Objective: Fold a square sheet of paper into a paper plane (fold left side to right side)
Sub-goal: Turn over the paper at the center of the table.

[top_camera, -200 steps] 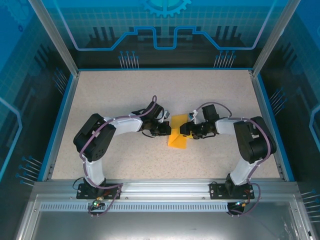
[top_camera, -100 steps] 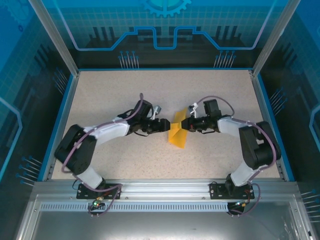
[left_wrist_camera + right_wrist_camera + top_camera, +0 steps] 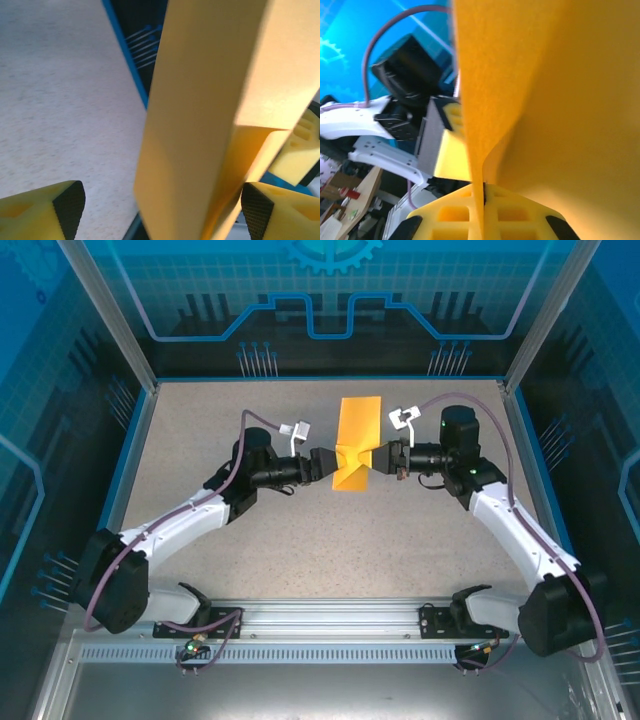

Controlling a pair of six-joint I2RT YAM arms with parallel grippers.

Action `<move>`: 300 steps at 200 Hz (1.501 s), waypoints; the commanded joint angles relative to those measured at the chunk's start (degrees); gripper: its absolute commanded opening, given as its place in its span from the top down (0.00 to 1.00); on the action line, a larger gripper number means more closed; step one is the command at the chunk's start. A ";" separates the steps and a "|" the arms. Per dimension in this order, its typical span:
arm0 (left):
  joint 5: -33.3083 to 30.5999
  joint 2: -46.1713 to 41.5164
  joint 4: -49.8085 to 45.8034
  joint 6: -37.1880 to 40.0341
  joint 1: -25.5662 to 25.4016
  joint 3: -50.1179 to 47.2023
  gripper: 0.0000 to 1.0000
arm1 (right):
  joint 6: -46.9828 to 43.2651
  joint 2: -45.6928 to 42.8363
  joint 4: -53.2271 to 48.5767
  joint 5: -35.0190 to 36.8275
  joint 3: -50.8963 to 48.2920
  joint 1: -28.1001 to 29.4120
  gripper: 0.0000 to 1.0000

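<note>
Top external view: the folded paper point(image 3: 357, 433) is held up above the speckled beige table point(image 3: 220, 540), upper centre of the frame. The right gripper point(image 3: 384, 458) pinches its right edge. The left gripper point(image 3: 327, 463) sits at its left edge, fingers spread. A blue rim point(image 3: 330, 379) and blue patterned walls point(image 3: 330, 300) enclose the table.

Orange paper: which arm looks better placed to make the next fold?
Probably the left. Its tool is open and free, fingers either side of the orange paper, ready to take a flap. The right tool is shut on the paper, holding it up.
</note>
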 commanded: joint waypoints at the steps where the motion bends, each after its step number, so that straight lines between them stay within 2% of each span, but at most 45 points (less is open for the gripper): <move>1: 4.33 -1.66 9.13 -3.54 -2.06 -0.15 0.23 | 1.37 -0.92 -2.22 -2.40 1.87 1.65 0.95; 39: 3.89 -3.76 12.99 -3.29 -3.96 -0.37 0.42 | 4.14 -2.14 0.48 -1.92 1.49 1.72 0.93; 77: 2.86 -4.89 11.19 -2.57 -4.11 -0.47 0.47 | 3.59 -2.56 -0.52 -1.01 1.44 1.58 0.92; 116: 2.56 -5.19 10.25 -1.94 -4.15 -0.40 0.73 | 2.61 -2.70 -2.17 -0.47 1.27 1.26 0.88; 129: 2.02 -5.35 8.86 -1.03 -4.19 -0.22 0.83 | 1.88 -3.00 -3.06 -0.06 1.43 0.92 0.82; 140: 1.38 -5.71 5.99 0.50 -4.21 0.06 0.91 | 0.47 -3.50 -5.03 1.12 1.73 0.63 0.72; 158: -1.70 -6.45 -2.58 5.43 -4.76 1.43 0.94 | -3.68 -4.62 -11.61 5.22 2.72 -0.15 0.54; 180: -12.48 -6.94 -21.84 16.22 -7.41 6.11 0.98 | -11.07 -5.98 -23.15 15.63 4.91 -1.21 0.40; 201: -29.74 -4.13 -41.59 23.97 -11.79 12.11 0.99 | -15.35 -7.73 -31.36 30.25 5.58 -1.81 0.31; 224: -46.43 2.13 -57.22 23.71 -14.57 18.34 1.00 | -16.04 -9.86 -36.50 44.51 4.67 -3.42 0.25; 247: -63.11 9.57 -72.60 18.50 -18.29 24.57 1.00 | -15.70 -12.23 -39.07 56.30 2.66 -5.09 0.15; 268: -68.75 16.08 -81.61 12.48 -19.52 29.01 1.00 | -15.69 -14.35 -39.37 62.03 0.25 -6.68 0.01; 300: -69.88 23.71 -86.56 6.15 -20.75 32.54 1.00 | -15.87 -16.59 -38.80 63.73 -1.86 -8.59 0.01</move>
